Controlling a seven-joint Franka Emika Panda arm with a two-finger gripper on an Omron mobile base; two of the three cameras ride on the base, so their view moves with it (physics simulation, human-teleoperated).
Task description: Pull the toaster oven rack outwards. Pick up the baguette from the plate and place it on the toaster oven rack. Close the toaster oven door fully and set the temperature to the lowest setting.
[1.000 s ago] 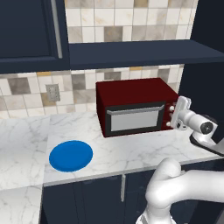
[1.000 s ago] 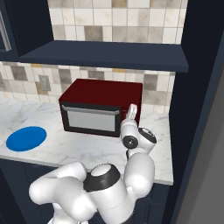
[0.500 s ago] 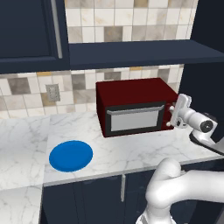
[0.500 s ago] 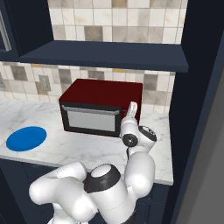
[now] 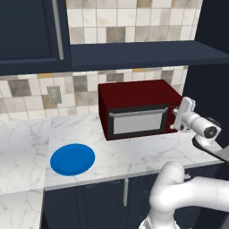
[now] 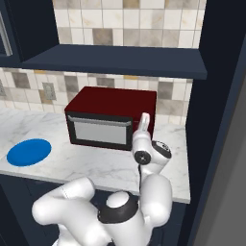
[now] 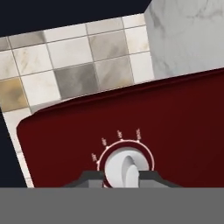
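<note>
1. Step in hand, as I read it: the last one, setting the temperature. Toaster oven door (image 5: 137, 121) sits flush against the front, so it looks shut.
2. Gripper (image 7: 124, 178) is at the right panel of the toaster oven (image 5: 134, 94), straddling a pale knob (image 7: 126, 168) with one dark finger tip (image 7: 89, 178) on each side.
3. Jaws narrow, right beside the knob's flanks. Can't tell whether they actually bite; contact is hidden at the bottom edge.
4. Tick marks arc over the top of the dial; pointer position not readable.
5. Plate (image 5: 72, 159) is on the counter (image 5: 134, 154), left of the oven and well apart, with nothing on it. Baguette and rack presumably behind the glass; can't confirm.
6. Next move: firm up the pinch, then roll the wrist toward the low end of the scale until it stops. Risk is slipping on the smooth knob.
</note>
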